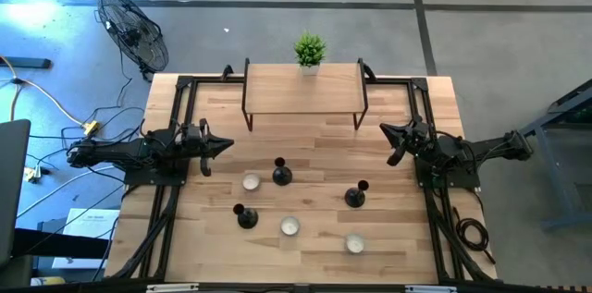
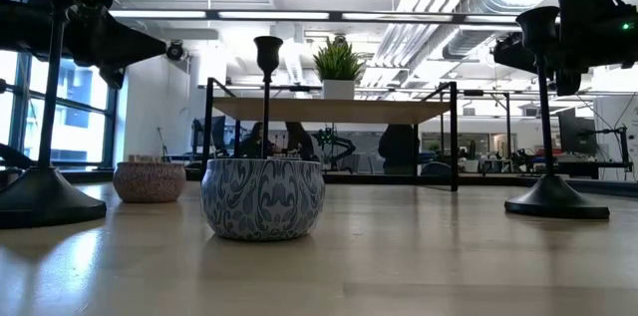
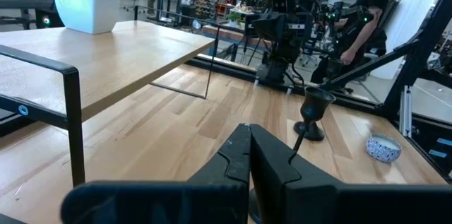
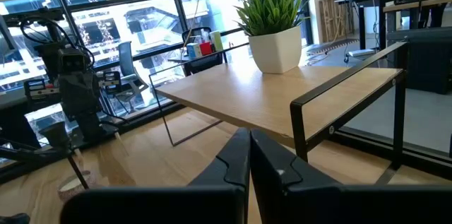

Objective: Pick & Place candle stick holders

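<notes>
front row: a white tealight (image 1: 355,243) near the desk's (image 1: 305,140) front right, another tealight (image 1: 290,226) at front centre, both well clear of the arms.
front candlestick: the front-left candle stick holder (image 1: 246,216) stands upright left of centre, untouched.
middle row: a third tealight (image 1: 252,182) just beside the middle candle stick holder (image 1: 281,174); the right candle stick holder (image 1: 356,195) stands toward the right edge, upright.
left tool: the left tool (image 1: 222,145) hovers over the left edge, fingers pressed together, holding nothing; likely parked at rest before the first pick.
right tool: the right tool (image 1: 390,130) hovers by the right edge, fingers together, empty, mirroring the left.
raised shelf: a wooden shelf (image 1: 302,88) on black legs along the back edge, bare top probably the placing spot.
far end: a potted plant (image 1: 310,51) on the shelf's back rim.
</notes>
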`<action>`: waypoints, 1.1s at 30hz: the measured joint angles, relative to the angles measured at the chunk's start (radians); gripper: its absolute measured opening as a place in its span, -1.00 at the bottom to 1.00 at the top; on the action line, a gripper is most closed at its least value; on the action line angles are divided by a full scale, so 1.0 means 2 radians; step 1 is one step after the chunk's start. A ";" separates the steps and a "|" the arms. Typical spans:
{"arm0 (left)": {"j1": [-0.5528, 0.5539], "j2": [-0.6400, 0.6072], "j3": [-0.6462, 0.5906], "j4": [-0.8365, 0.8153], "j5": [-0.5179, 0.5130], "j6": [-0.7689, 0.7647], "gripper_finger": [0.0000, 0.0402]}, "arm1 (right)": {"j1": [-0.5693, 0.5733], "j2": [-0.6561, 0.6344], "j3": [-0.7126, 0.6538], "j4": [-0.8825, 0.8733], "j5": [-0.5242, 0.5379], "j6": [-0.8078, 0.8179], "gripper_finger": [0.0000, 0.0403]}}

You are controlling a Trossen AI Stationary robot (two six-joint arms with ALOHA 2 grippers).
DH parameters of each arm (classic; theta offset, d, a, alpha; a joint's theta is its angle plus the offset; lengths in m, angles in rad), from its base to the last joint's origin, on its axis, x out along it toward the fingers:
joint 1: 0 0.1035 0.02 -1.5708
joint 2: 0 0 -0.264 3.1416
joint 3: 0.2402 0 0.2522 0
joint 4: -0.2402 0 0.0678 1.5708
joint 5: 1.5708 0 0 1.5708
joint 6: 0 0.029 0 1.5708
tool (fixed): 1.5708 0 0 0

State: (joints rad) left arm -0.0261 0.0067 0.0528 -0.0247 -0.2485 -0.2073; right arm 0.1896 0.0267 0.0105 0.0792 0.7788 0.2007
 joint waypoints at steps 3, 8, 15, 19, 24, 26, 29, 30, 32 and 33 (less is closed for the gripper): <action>0.000 0.000 0.000 0.000 0.007 -0.002 -1.00 | 0.000 0.000 0.000 0.000 0.000 0.000 -0.98; 0.000 0.000 0.000 -0.006 0.045 -0.015 -1.00 | 0.000 0.000 0.000 0.000 0.000 0.000 -0.98; 0.000 0.002 0.001 -0.011 0.026 -0.032 -1.00 | 0.000 0.000 0.000 0.000 0.000 0.000 -0.98; 0.000 0.002 0.001 -0.015 0.024 -0.031 -1.00 | 0.000 0.000 0.000 0.000 0.000 0.000 -0.98; 0.000 0.002 0.002 -0.009 -0.010 -0.058 -0.91 | 0.000 0.000 0.000 0.000 0.000 0.000 -0.98; 0.000 0.002 0.001 -0.002 -0.025 -0.069 -0.83 | 0.000 0.000 0.000 0.000 0.000 0.000 -0.98; 0.000 0.002 0.001 0.003 -0.065 -0.098 -0.68 | 0.000 0.000 0.000 0.000 0.000 0.000 -0.98; 0.000 0.002 0.001 0.003 -0.079 -0.105 -0.62 | 0.000 0.000 0.000 0.000 0.000 0.000 -0.98; 0.000 0.002 0.001 0.005 -0.093 -0.110 -0.50 | 0.000 0.000 0.000 0.000 0.000 0.000 -0.98; 0.000 0.002 0.001 0.005 -0.095 -0.111 -0.43 | 0.000 0.000 0.000 0.000 0.000 0.000 -0.98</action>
State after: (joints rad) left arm -0.0261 0.0113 0.0540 -0.0143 -0.4381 -0.4297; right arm 0.1894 0.0269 0.0105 0.0795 0.7788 0.2008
